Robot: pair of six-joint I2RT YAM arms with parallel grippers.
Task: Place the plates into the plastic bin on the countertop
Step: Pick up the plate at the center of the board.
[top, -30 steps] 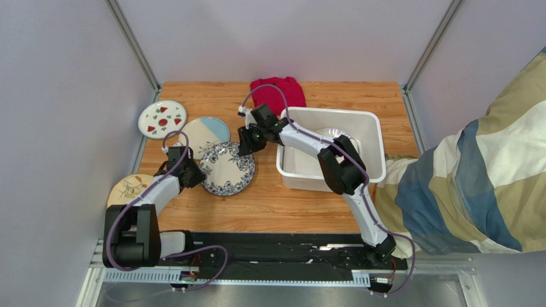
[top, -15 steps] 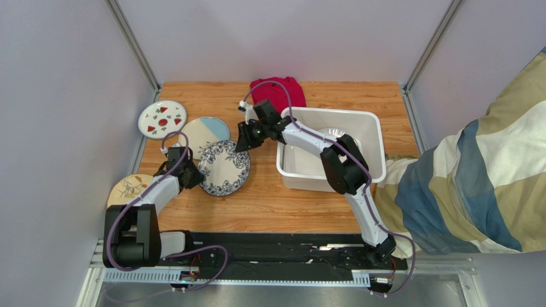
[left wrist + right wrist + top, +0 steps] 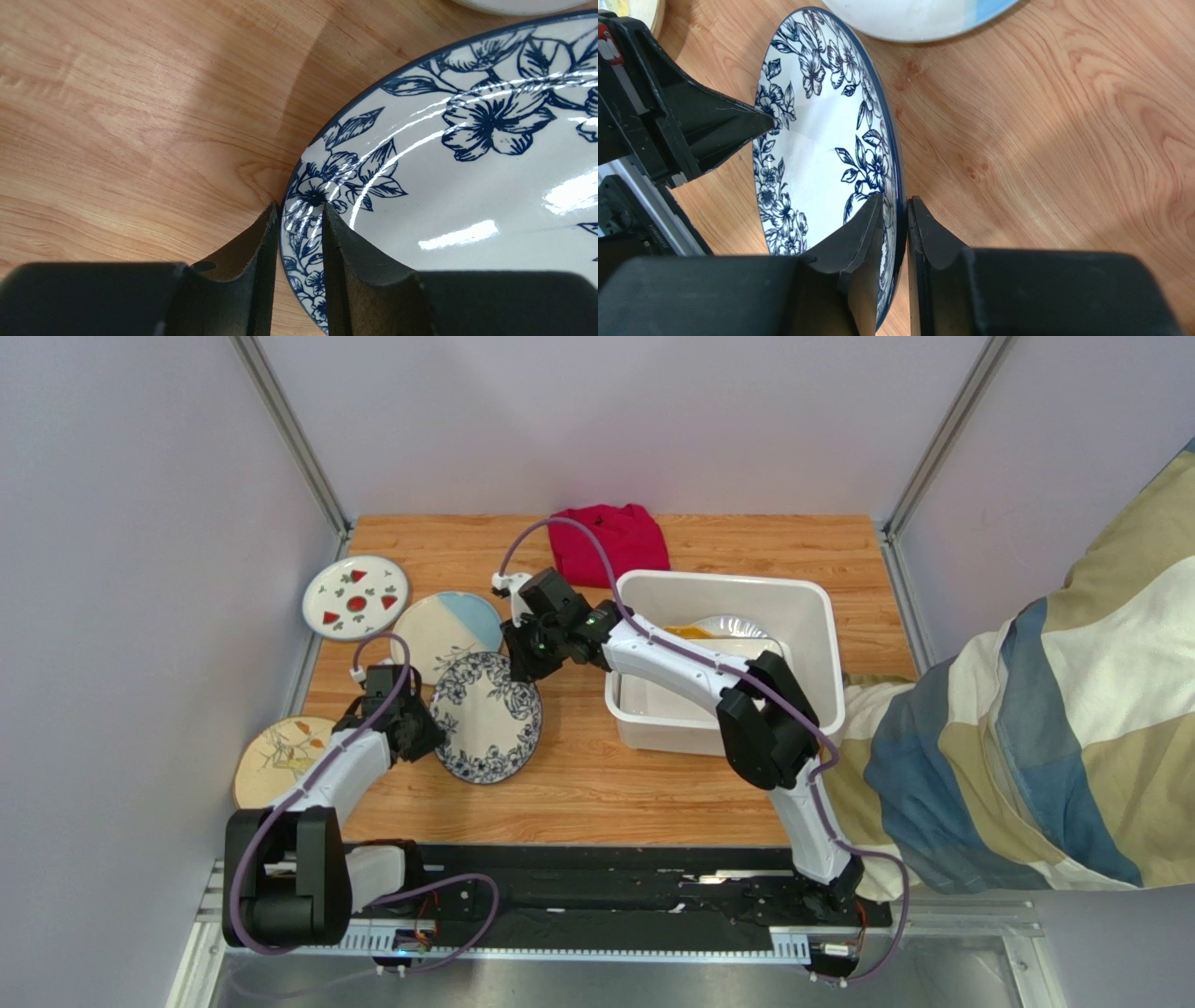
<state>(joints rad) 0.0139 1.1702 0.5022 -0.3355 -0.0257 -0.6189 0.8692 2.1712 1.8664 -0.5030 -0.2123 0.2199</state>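
the blue floral plate (image 3: 822, 161) is lifted and tilted slightly above the countertop (image 3: 617, 770). it sits left of the plastic bin (image 3: 718, 581) and well apart from it, held from both sides. the left gripper (image 3: 298, 213) has its fingers clenched on the plate's left rim, one pad on the painted face and one behind. the right gripper (image 3: 896, 203) straddles the opposite rim the same way and looks to be pinching it, though i can't tell how tight.

what worries me is two grips on one stiff, glazed plate. if they pull apart or twist against each other, the thin rim could slide out of one pinch, and the plate would swing down and smack the countertop. the same would happen if the left one lets go before the right has a firm bite. the cream-and-blue plate (image 3: 446, 627) lies just beside, so a dropped edge could chip it. the carry to the bin has to clear its wall, and a low plate would clip the rim. there are also dishes (image 3: 723, 630) already inside for it to land on.
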